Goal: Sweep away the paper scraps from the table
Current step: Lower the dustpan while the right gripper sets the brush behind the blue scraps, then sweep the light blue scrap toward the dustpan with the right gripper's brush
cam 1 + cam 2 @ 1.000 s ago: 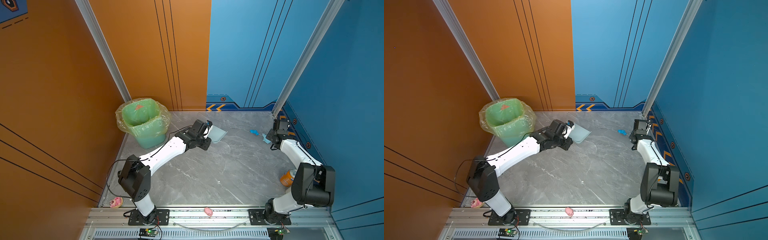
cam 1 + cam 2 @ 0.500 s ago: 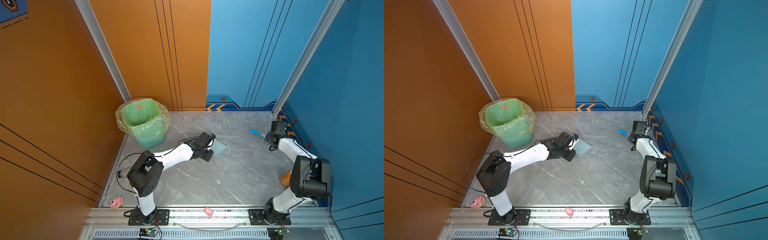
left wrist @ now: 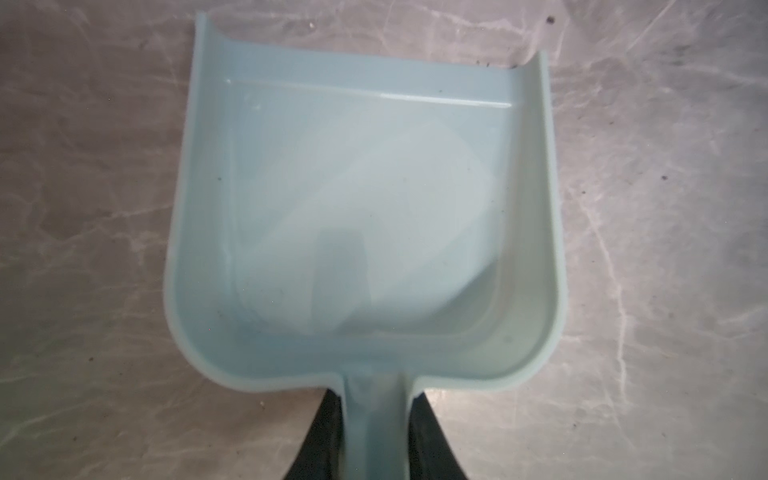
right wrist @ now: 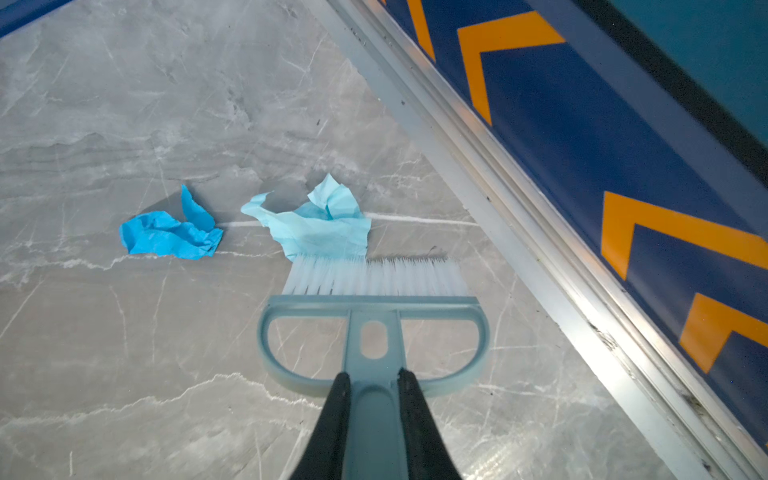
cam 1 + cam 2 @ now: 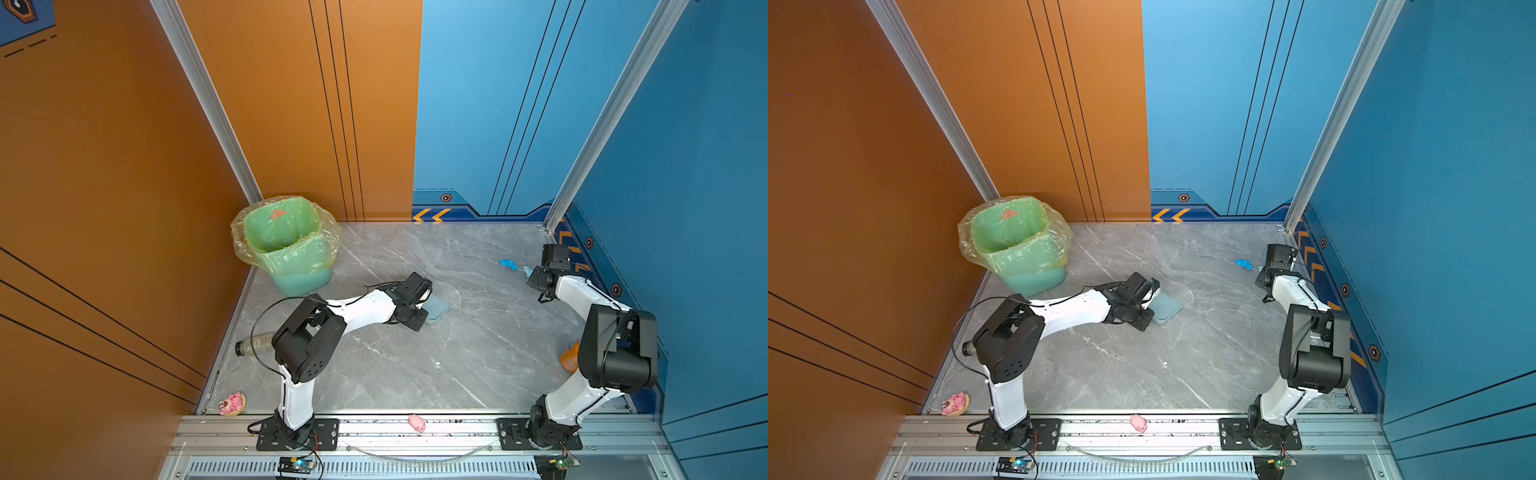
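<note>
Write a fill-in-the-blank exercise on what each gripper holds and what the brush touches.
1. The left gripper is shut on the dustpan, which is ____ inside.
2. The right gripper grips the brush by its ____.
3. The bristles touch the light blue scrap; counting the darker blue scrap, the right wrist view shows ____ scraps.
Missing words: empty; handle; two.

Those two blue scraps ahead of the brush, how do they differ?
Colour: the darker blue scrap is saturated, the light blue scrap pale. Contact: the light blue scrap touches the brush bristles; the darker blue scrap lies clear of them. Size: the light blue scrap looks larger than the darker blue scrap. Both are crumpled and lie on the table.
</note>
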Tool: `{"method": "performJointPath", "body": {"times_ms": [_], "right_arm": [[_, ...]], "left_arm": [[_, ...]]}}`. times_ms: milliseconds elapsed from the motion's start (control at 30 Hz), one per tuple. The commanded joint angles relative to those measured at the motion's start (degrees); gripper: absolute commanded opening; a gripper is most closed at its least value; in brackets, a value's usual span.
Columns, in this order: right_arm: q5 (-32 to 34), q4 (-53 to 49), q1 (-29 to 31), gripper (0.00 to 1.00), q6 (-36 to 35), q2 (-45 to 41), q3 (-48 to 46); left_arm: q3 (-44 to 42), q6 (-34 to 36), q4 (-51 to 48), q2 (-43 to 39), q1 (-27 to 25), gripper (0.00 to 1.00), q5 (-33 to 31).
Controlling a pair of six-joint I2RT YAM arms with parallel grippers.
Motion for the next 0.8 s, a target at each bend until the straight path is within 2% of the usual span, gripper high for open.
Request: {"method": "performJointPath", "body": {"times_ms": [0, 267, 500, 633, 767], "right_arm": [[-2.7, -1.5, 0.5, 0.0, -1.7, 0.0, -1.1], [-4.8, -7.2, 5.7, 0.0, -2.3, -6.7, -4.7], [-8.0, -13.9, 15.4, 0.0, -0.7, -15.4, -7.7], [-11.6, -15.7, 21.2, 0.0, -0.4, -16.7, -6.7], [-13.3, -16.0, 23.7, 0.0, -2.3, -17.3, -4.5]], "left_arm": [[1.5, 0.2, -3.1, 1.2, -0.6, 0.0, -1.7], [2.3, 0.4, -4.4, 2.2, -0.6, 0.0, -2.1], [2.6, 0.9, -4.5, 2.7, -0.8, 0.0, -2.1], [2.7, 2.0, -4.5, 3.0, -1.4, 0.0, -1.9], [2.5, 2.5, -4.5, 2.7, -1.8, 0.0, -0.8]]}}
